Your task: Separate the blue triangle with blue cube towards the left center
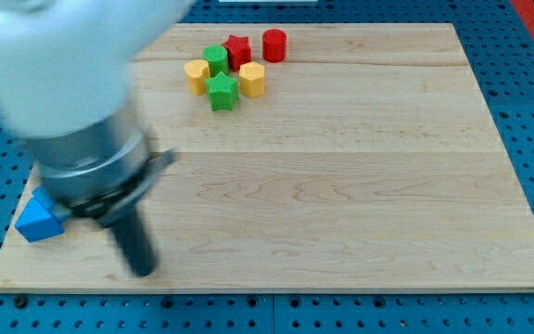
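Note:
One blue block lies at the board's left edge near the view's bottom left; its shape is partly hidden behind the arm, so I cannot tell whether it is the triangle or the cube. A second blue block shows in part just behind it; the arm's blurred body hides the rest. My tip rests on the board to the right of and slightly below that blue block, apart from it.
A cluster sits at the view's top centre: a red star, a red cylinder, a green block, a green star, a yellow block and a yellow hexagon. The wooden board lies on a blue perforated table.

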You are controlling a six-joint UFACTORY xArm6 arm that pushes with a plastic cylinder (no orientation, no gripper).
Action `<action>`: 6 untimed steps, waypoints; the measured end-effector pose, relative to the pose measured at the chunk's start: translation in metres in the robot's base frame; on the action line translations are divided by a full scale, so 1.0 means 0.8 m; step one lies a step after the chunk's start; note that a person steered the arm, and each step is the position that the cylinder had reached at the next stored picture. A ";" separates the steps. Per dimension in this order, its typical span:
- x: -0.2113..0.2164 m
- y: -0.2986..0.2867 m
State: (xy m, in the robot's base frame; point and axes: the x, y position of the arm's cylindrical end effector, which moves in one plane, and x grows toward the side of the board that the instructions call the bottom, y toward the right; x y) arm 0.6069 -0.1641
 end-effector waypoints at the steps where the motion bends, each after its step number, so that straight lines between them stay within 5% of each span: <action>1: -0.001 -0.101; 6: -0.103 -0.117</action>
